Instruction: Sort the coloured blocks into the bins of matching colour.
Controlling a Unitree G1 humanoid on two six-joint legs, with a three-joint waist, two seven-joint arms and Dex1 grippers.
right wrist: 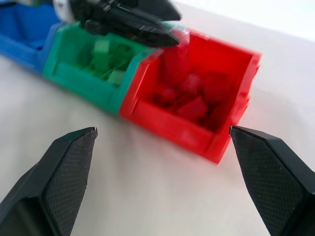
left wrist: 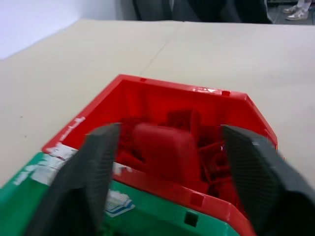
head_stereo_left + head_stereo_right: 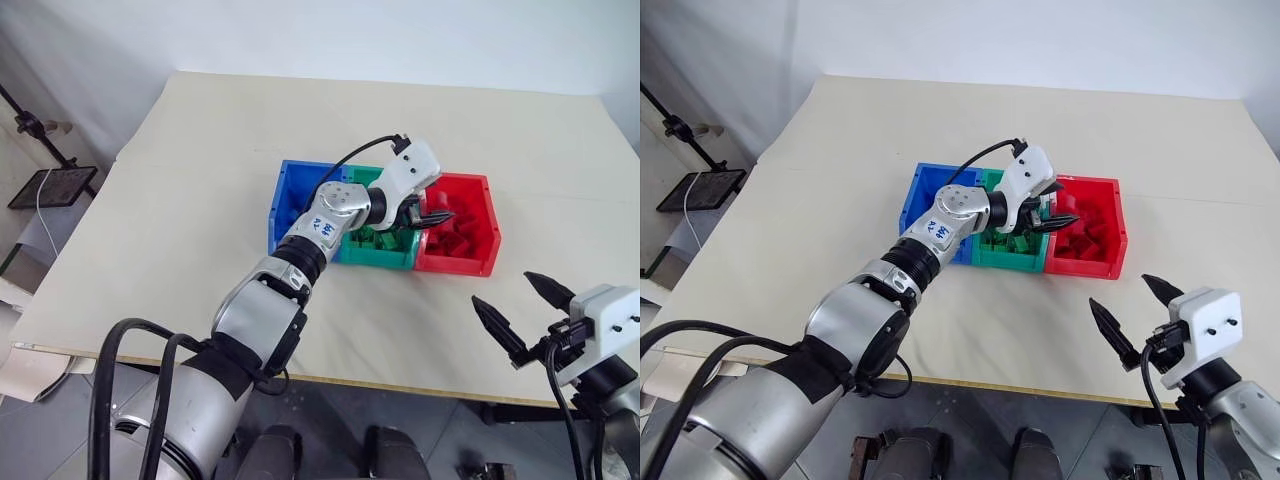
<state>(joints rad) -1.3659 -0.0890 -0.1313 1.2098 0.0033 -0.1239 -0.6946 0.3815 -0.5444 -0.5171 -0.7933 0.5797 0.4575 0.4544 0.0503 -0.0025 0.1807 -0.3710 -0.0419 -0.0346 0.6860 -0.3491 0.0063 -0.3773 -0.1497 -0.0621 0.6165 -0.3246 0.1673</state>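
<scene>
Three joined bins stand mid-table: blue bin (image 3: 286, 200), green bin (image 3: 375, 259), red bin (image 3: 488, 225). Green blocks (image 1: 101, 51) lie in the green bin and red blocks (image 1: 195, 106) are piled in the red one. My left gripper (image 3: 435, 215) hangs level over the green-red join, pointing at the red bin. Its fingers (image 2: 93, 162) stand open, and one red block (image 2: 167, 150) shows between them, touching neither. My right gripper (image 3: 502, 288) is open and holds nothing, near the table's front edge, to the right of the bins.
The bins rest on a wide beige table (image 3: 200, 150). A stand with a black tray (image 3: 50, 186) is off the table's left side. White tape (image 2: 54, 152) marks the green-red join.
</scene>
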